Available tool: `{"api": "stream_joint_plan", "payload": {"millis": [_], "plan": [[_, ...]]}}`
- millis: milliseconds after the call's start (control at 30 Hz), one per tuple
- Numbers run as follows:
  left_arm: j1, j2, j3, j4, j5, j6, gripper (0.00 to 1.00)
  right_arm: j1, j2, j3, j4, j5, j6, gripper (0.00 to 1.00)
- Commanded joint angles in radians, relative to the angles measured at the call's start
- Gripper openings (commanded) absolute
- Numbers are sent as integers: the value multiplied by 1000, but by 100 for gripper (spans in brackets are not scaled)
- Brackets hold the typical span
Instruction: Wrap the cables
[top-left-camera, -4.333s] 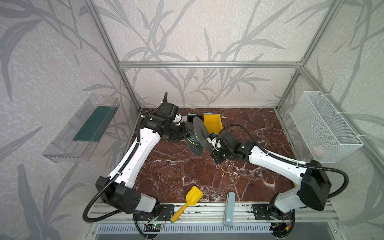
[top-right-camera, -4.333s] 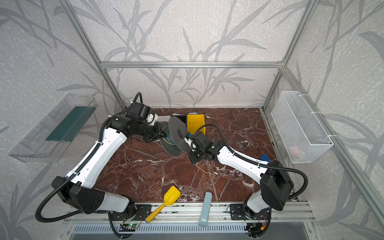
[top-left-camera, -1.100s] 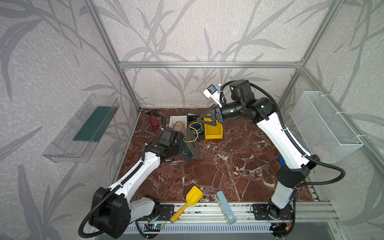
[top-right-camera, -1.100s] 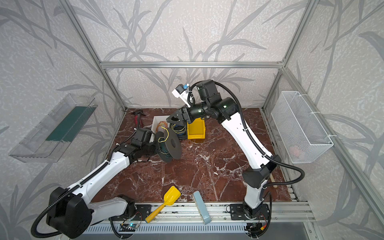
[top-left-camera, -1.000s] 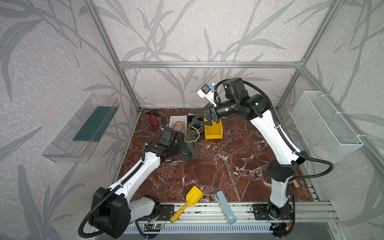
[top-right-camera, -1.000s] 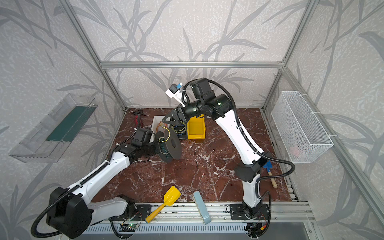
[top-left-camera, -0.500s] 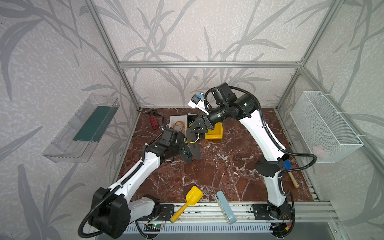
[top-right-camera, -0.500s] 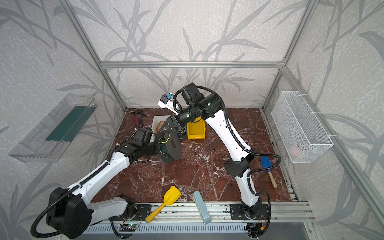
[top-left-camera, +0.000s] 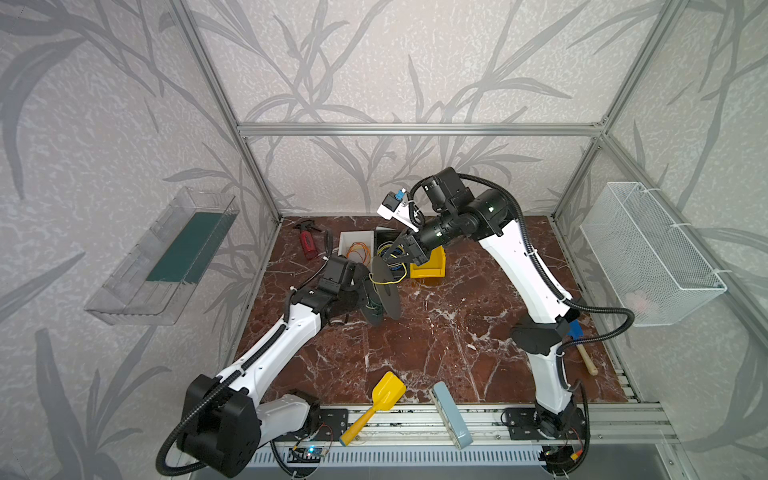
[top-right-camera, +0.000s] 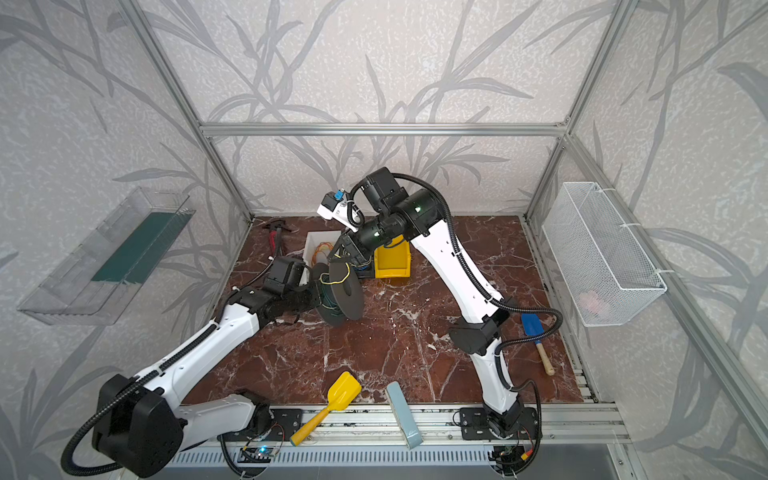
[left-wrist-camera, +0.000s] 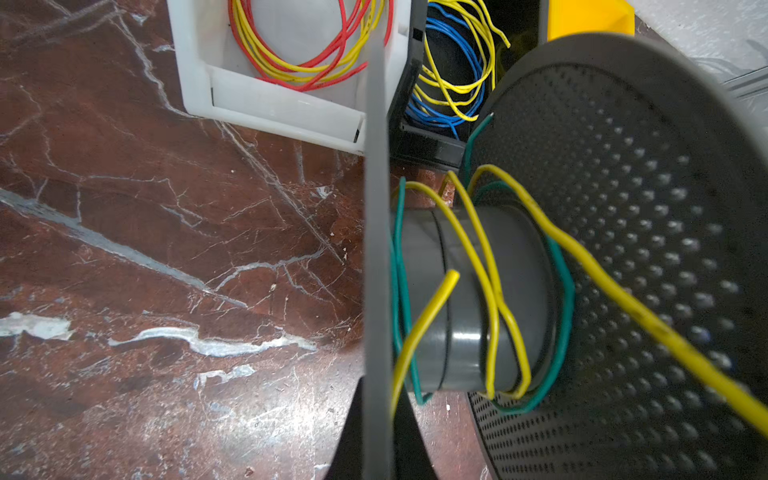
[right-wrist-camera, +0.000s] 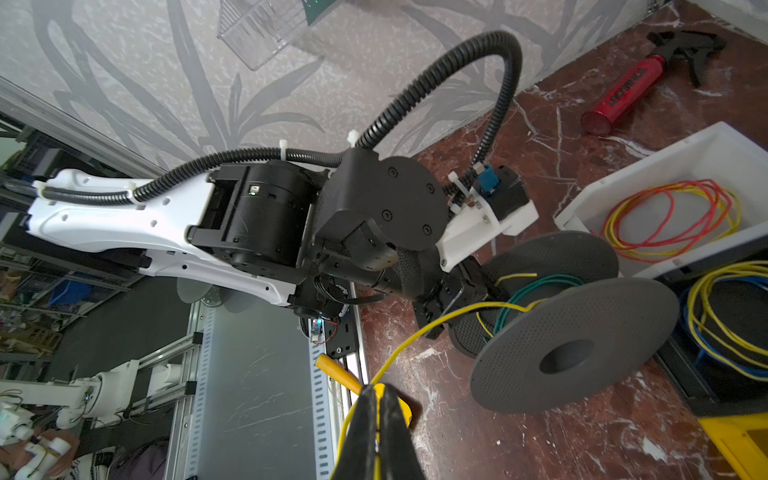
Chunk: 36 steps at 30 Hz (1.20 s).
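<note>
- The left claw (left-wrist-camera: 376, 432) is clenched on one flange of the grey spool (right-wrist-camera: 573, 349), holding it on edge over the counter (top-left-camera: 457, 353).
- The pale-yellow wire (left-wrist-camera: 629, 304) loops loosely around the spool hub and runs to the right claw (right-wrist-camera: 376, 419), which is clenched on it.

Wire (left-wrist-camera: 636, 307) around spool (top-left-camera: 386, 286), before bins (top-left-camera: 341, 245); scoop (top-left-camera: 388, 392) left of block (top-left-camera: 451, 415).

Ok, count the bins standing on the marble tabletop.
3: white bin at the back, black bin beside it, yellow bin next, partly hidden by the right arm.
</note>
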Motion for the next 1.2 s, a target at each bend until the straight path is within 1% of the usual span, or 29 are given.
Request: {"api": "stream_joint_plan", "payload": {"millis": [0,33,67,133,200,267,300,367,467,533,567,633,700,767,867,933,1000,1067,1100,1167], "plan": [[11,-56,50,75,-1,-59,0,30,-135,-83,-93,90,-23,0],[16,-61,58,86,2,-78,0,47,-201,-191,-56,118,-7,0],[21,-64,65,99,5,-96,0,67,-280,-333,22,146,16,0],[30,-68,82,142,20,-138,0,91,-499,-679,268,159,117,0],[43,-70,105,161,27,-175,0,74,-652,-901,412,174,212,0],[60,-81,126,194,44,-206,0,28,-765,-1065,465,206,285,0],[75,-89,132,221,67,-223,0,-10,-826,-1154,503,212,326,0],[111,-100,147,272,137,-256,0,-109,-917,-1308,573,183,397,0],[176,-100,171,382,323,-306,0,-293,-1017,-1524,671,135,474,0],[210,-97,185,469,471,-341,0,-437,-1045,-1658,781,60,533,0],[217,-99,193,492,524,-351,0,-491,-1043,-1712,836,34,559,0],[223,-104,213,530,648,-352,0,-591,-1008,-1794,938,20,598,0],[223,-121,233,526,744,-333,0,-666,-938,-1827,1027,10,629,0],[221,-148,253,479,824,-293,0,-713,-857,-1814,1104,-8,657,0],[216,-198,292,273,902,-155,0,-732,-724,-1685,1087,6,627,0],[201,-234,302,136,933,-58,0,-731,-647,-1561,1016,48,568,0],[172,-260,307,-8,931,42,0,-731,-582,-1437,966,99,524,0],[121,-267,321,-173,883,153,0,-729,-521,-1304,912,134,484,0],[83,-267,326,-234,841,206,0,-727,-483,-1221,873,137,465,0],[-26,-258,324,-334,737,277,0,-713,-415,-1054,779,126,432,0]]}}
